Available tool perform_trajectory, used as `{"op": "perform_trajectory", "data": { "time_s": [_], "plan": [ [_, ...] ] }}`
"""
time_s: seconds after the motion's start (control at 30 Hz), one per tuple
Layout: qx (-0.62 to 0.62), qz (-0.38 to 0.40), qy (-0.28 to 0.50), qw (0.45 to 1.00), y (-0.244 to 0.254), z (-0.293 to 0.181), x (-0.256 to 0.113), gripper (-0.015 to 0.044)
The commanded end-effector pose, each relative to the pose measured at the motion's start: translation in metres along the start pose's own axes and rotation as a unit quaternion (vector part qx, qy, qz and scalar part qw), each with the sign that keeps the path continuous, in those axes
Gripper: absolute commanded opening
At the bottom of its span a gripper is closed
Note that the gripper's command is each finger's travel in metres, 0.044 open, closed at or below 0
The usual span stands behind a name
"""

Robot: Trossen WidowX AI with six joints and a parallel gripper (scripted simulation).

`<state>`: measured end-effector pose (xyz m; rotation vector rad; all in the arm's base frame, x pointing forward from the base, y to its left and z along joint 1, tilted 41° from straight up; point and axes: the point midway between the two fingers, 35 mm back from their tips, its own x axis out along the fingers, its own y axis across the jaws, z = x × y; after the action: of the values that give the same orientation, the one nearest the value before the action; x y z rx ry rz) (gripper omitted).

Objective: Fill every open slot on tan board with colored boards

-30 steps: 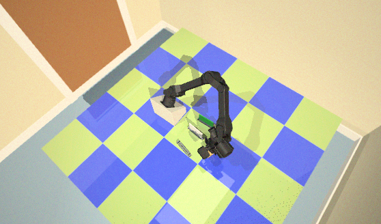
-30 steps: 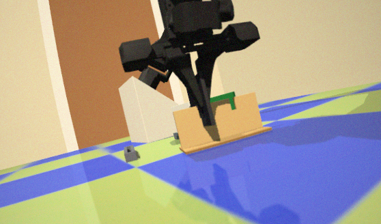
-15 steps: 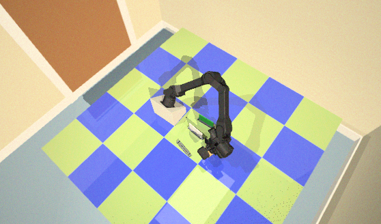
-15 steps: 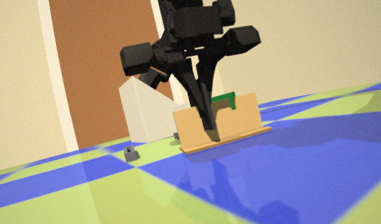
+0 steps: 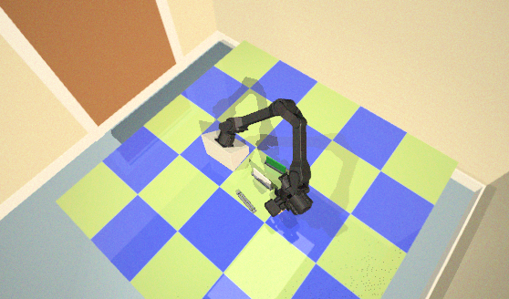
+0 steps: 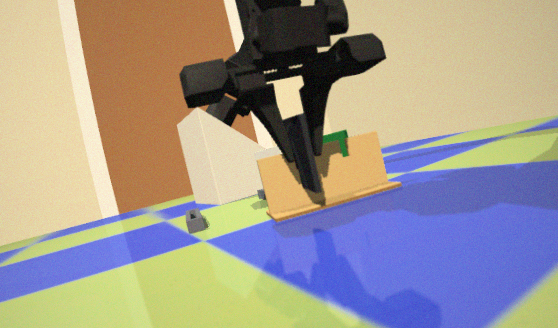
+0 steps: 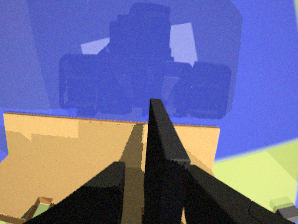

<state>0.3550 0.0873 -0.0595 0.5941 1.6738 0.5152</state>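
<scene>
- Evidently, the black board (image 6: 310, 165) (image 7: 161, 135) stands upright and crosswise in the tan board (image 6: 365, 160) (image 7: 45, 155), between the fingers. Whether it is fully down I cannot tell; if its notch sits high on the slot's edge, letting go now could leave it cocked.
- The gripper (image 5: 283, 193) (image 6: 304, 157) (image 7: 153, 173) has its fingers partly parted, looking let go of the board. In the wrist view a gap shows on the left; on the right I cannot tell whether finger and board touch. A dragging finger could lift or tilt the board as the arm rises.
- The tan board stands on a narrow foot, so a sideways nudge during withdrawal might turn or tip it, spoiling the next line-up.
- One open slot (image 7: 45, 201) remains visible, so the task seems unfinished. Swinging back low could clip the seated board.
- Beyond, the white board (image 5: 263, 178) and green board (image 5: 275, 164) (image 6: 344, 144) stand close together; wide fingers may knock one while reaching for the other.
- The grey holder (image 5: 245, 201) (image 6: 196, 221) looks vacant, so a grasp there would catch nothing.
</scene>
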Motion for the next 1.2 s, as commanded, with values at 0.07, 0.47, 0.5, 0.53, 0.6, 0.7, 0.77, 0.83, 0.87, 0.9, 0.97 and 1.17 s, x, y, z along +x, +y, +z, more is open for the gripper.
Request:
{"op": "perform_trajectory", "data": {
  "time_s": [0.07, 0.47, 0.5, 0.53, 0.6, 0.7, 0.77, 0.83, 0.87, 0.9, 0.97, 1.17],
  "plan": [
    [0.000, -0.001, 0.000, 1.000, 0.000, 0.000, 0.000, 0.0166],
    [0.003, 0.000, 0.001, 1.000, -0.001, 0.001, -0.074, 0.0166],
    [0.003, 0.000, 0.001, 1.000, -0.001, 0.001, -0.074, 0.0166],
    [0.003, 0.000, 0.001, 1.000, -0.001, 0.001, -0.074, 0.0166],
    [0.003, 0.000, 0.001, 1.000, -0.003, 0.003, -0.074, 0.0166],
    [0.000, -0.001, -0.013, 1.000, -0.003, 0.008, -0.084, 0.0186],
    [-0.003, -0.002, -0.027, 1.000, -0.003, 0.012, -0.094, 0.0186],
    [-0.009, -0.002, -0.026, 1.000, 0.002, 0.005, -0.097, 0.0186],
    [-0.016, -0.002, -0.025, 1.000, 0.008, -0.004, -0.101, 0.0186],
    [-0.025, -0.002, -0.023, 0.999, 0.015, -0.015, -0.105, 0.0186],
    [-0.044, -0.002, -0.019, 0.999, 0.028, -0.038, -0.113, 0.0186],
    [-0.087, -0.001, -0.010, 0.996, 0.053, -0.094, -0.124, 0.0186]
  ]
}}
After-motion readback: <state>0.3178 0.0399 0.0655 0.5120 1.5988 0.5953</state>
